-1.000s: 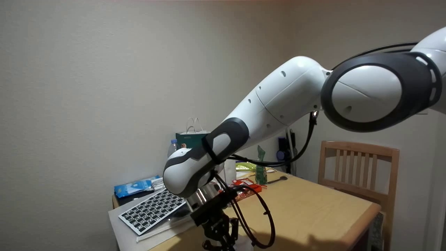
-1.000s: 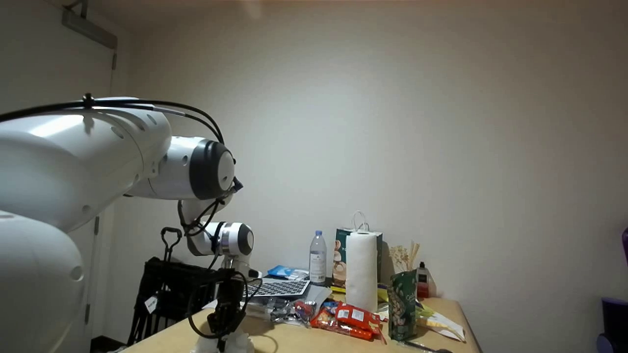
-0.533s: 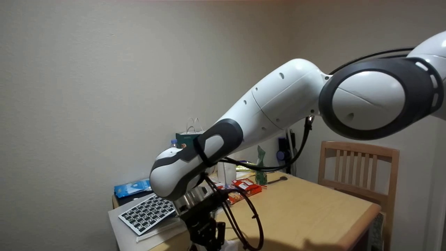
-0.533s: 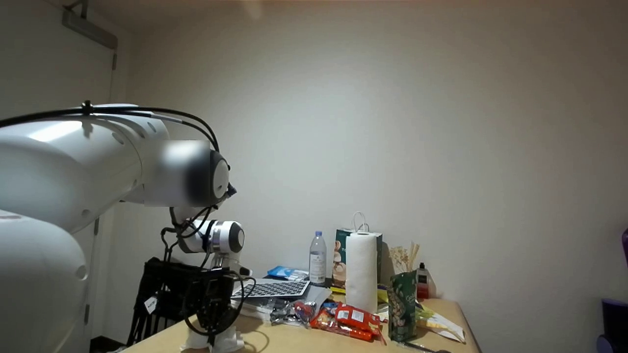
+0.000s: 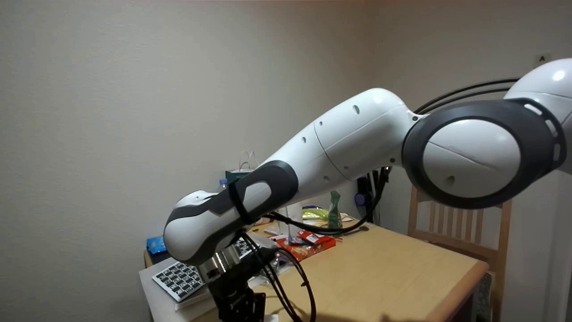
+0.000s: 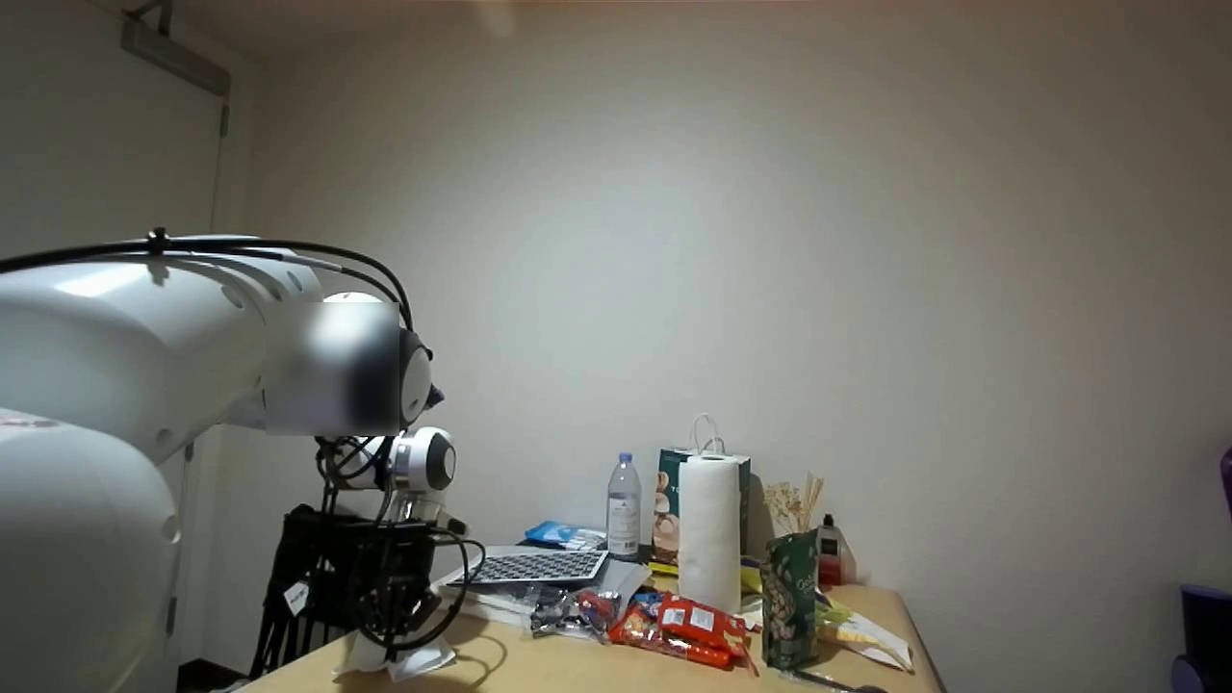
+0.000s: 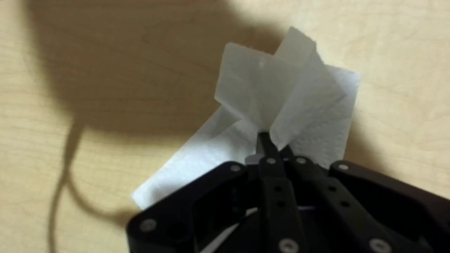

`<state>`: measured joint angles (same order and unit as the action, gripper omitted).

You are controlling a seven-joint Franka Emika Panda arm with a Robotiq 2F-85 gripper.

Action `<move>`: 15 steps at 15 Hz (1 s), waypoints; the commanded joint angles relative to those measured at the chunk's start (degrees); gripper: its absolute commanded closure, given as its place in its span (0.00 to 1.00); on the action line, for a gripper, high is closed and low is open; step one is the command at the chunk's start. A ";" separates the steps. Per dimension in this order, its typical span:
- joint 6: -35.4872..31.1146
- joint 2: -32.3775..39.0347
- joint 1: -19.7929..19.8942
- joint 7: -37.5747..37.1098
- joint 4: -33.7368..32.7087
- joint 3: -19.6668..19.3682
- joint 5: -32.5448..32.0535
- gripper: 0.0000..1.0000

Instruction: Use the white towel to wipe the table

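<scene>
1. The gripper (image 7: 276, 143) is pinching the white towel (image 7: 316, 98), its fingers (image 7: 266, 147) pressing almost fully together on a bunched fold, and loose paper ends are fanning out past the tips.
2. In an exterior view, the towel is sitting low at the worktop (image 6: 558, 669), just inside its left edge; how much of it is touching, I cannot tell.
3. A keyboard (image 6: 534, 566) is lying toward the back left corner.
4. A paper roll (image 6: 710, 529) and a bottle (image 6: 624, 510) are standing upright toward the back edge.
5. A green pouch (image 6: 789, 606) is standing nearer the right edge.
</scene>
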<state>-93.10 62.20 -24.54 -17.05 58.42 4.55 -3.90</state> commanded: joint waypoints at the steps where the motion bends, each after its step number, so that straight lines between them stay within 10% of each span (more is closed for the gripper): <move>1: -0.25 0.56 0.05 2.07 -0.66 0.63 -0.04 1.00; 8: 0.70 6.33 -1.69 19.21 -10.94 6.03 0.24 1.00; 15: -2.49 5.30 -4.43 12.57 -9.41 1.69 -3.20 1.00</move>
<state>-93.28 66.78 -27.24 -2.64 49.89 8.77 -3.90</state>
